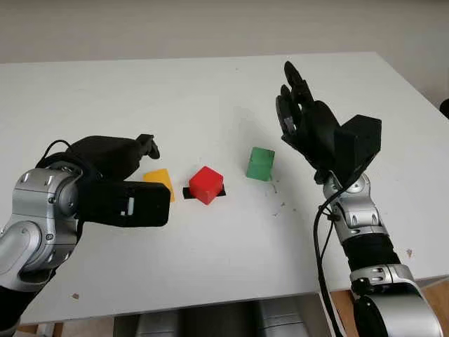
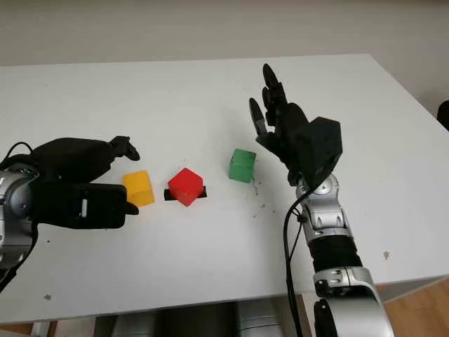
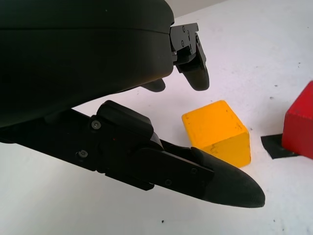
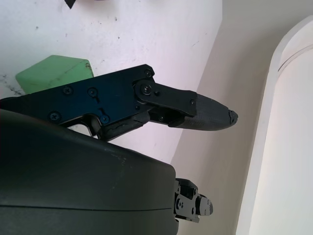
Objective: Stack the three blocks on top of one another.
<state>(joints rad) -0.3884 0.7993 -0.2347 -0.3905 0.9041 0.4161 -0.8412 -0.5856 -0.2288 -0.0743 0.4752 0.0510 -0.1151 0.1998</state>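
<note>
On white table (image 1: pixel 210 91), yellow block (image 2: pixel 138 188), red block (image 2: pixel 186 186), green block (image 2: pixel 243 165); both robot hands unclosed, empty.

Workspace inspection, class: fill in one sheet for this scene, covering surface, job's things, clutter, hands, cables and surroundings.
Surface: white table, small specks near the green block.
Job's things: yellow block, red block, green block, in a row, apart, none stacked.
Clutter: black tape strip under the red block.
Hands: left hand open, beside the yellow block; right hand open, raised beside the green block.
Cables: black cable along the right forearm.
Surroundings: pale wall behind the table.
</note>
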